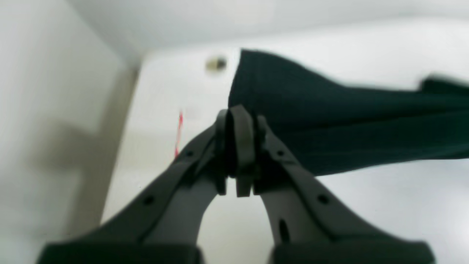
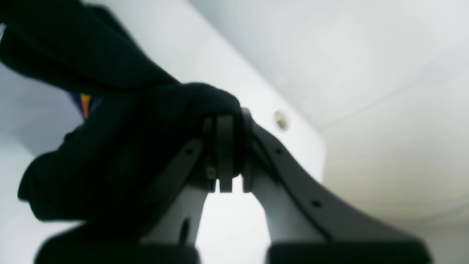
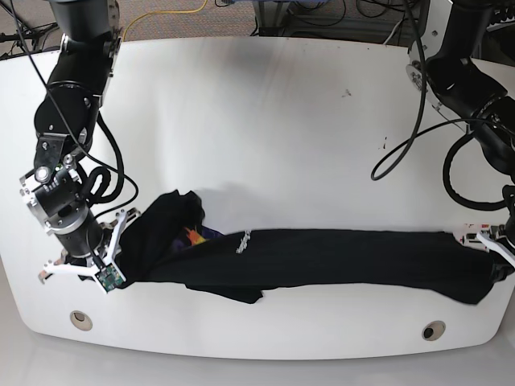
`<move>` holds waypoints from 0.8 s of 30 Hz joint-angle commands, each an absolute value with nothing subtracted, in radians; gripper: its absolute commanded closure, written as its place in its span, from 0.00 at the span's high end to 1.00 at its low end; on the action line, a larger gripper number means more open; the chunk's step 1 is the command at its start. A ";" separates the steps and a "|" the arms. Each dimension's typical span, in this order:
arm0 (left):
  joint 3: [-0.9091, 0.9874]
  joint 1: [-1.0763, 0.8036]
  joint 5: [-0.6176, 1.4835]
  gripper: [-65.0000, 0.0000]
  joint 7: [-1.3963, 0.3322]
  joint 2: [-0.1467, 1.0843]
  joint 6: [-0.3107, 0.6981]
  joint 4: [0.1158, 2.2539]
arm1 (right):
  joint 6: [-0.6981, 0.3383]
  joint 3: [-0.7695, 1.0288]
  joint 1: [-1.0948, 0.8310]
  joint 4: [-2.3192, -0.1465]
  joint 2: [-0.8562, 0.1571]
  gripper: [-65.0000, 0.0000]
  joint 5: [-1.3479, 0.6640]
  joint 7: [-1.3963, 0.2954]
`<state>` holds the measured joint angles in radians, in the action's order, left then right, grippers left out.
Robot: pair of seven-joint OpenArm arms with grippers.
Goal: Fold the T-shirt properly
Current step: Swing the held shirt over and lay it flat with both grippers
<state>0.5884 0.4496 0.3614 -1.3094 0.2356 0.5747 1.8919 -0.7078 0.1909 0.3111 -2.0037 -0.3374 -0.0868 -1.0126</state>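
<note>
The black T-shirt (image 3: 322, 256) hangs stretched in a long band above the front of the white table (image 3: 265, 121), with white lettering and a coloured print near its left end. My left gripper (image 1: 240, 121) is shut on the T-shirt's (image 1: 329, 121) edge at the base view's right end (image 3: 492, 256). Over at the left end (image 3: 113, 261) my right gripper (image 2: 225, 121) is shut on a bunched fold of the T-shirt (image 2: 121, 146). The cloth sags a little between the two grips.
Two round holes (image 3: 80, 319) (image 3: 433, 330) sit near the table's front edge. Black cables (image 3: 418, 104) hang over the right side of the table. The front edge lies close below the T-shirt.
</note>
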 commanded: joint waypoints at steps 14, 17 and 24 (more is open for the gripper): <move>0.619 0.108 0.366 0.00 -1.280 0.275 0.584 1.929 | -0.698 0.237 0.007 -2.022 -0.222 0.03 -0.076 -1.001; 0.619 0.059 0.366 0.00 -1.279 0.305 0.584 1.929 | -0.698 0.237 -0.038 -2.018 -0.203 0.03 -0.073 -1.001; 0.621 -0.074 0.361 0.00 -1.279 0.343 0.584 1.928 | -0.698 0.236 -0.165 -2.018 -0.148 0.04 -0.073 -1.003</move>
